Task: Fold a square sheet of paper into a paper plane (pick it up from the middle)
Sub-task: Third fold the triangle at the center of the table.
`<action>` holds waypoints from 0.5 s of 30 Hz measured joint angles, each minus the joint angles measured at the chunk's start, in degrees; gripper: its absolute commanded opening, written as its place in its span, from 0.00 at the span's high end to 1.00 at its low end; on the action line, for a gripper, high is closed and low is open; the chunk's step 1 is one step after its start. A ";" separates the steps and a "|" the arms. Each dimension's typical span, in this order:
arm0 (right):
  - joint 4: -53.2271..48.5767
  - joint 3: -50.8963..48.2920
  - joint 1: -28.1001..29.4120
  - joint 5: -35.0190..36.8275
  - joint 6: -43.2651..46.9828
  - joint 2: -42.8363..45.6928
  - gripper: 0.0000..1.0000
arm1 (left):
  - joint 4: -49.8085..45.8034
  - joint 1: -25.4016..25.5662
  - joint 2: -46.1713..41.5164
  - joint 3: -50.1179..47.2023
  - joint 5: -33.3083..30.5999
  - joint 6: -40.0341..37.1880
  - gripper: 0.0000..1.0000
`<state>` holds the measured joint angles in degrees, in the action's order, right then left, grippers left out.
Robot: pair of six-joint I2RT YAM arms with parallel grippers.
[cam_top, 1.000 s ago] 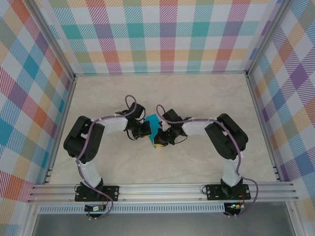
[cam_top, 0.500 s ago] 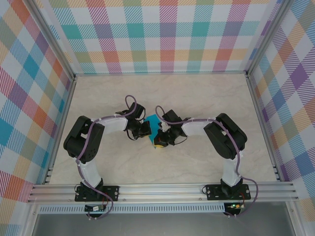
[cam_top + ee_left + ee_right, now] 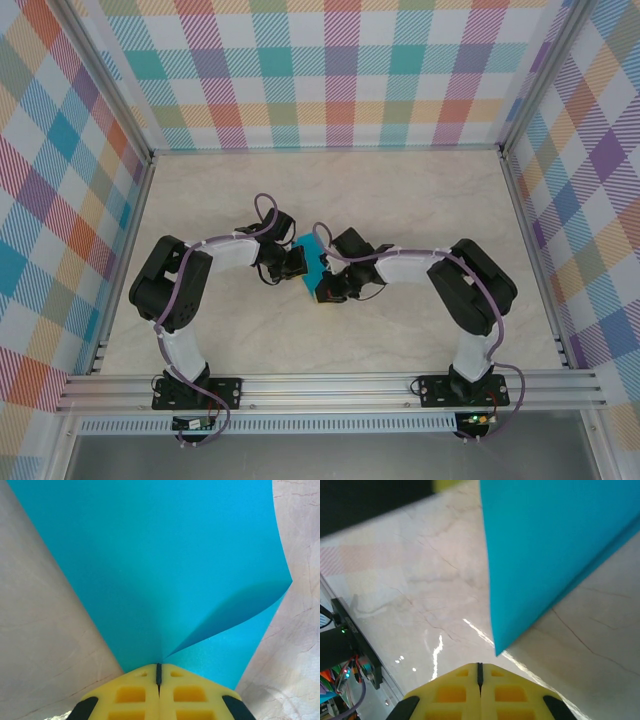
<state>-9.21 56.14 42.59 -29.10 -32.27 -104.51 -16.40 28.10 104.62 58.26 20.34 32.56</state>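
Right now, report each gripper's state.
Left gripper: shut, pressing on the paper.
Right gripper: shut, holding nothing.

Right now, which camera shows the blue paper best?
The left wrist view: the sheet of paper spreads across it, pressed under the left gripper, one flap curling. The right wrist view catches a corner; the top view, just a small patch.

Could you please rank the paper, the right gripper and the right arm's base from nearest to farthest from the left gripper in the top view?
1. The paper: pressed under the left gripper, at its tip.
2. The right gripper: just across the paper, to the right.
3. The right arm's base: at the near edge, far right.
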 measured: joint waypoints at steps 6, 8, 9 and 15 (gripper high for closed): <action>-0.83 7.65 -2.60 2.89 -0.61 -1.95 0.99 | 0.02 0.00 -0.04 0.02 0.13 -0.26 1.00; -0.72 10.40 -3.23 4.07 -0.94 -4.02 0.99 | 0.02 0.00 -0.09 0.02 0.15 -0.68 1.00; -0.70 11.32 -3.52 4.68 -1.18 -5.11 0.99 | 0.02 0.00 -0.11 0.02 0.15 -0.94 1.00; -2.86 12.17 -4.13 7.74 -1.62 -9.33 0.99 | 0.00 0.00 -0.11 0.44 0.13 -4.24 1.00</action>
<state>-12.08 68.31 38.46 -21.37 -33.89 -113.84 -16.40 28.10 104.51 58.70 20.47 28.32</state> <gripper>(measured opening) 0.046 0.038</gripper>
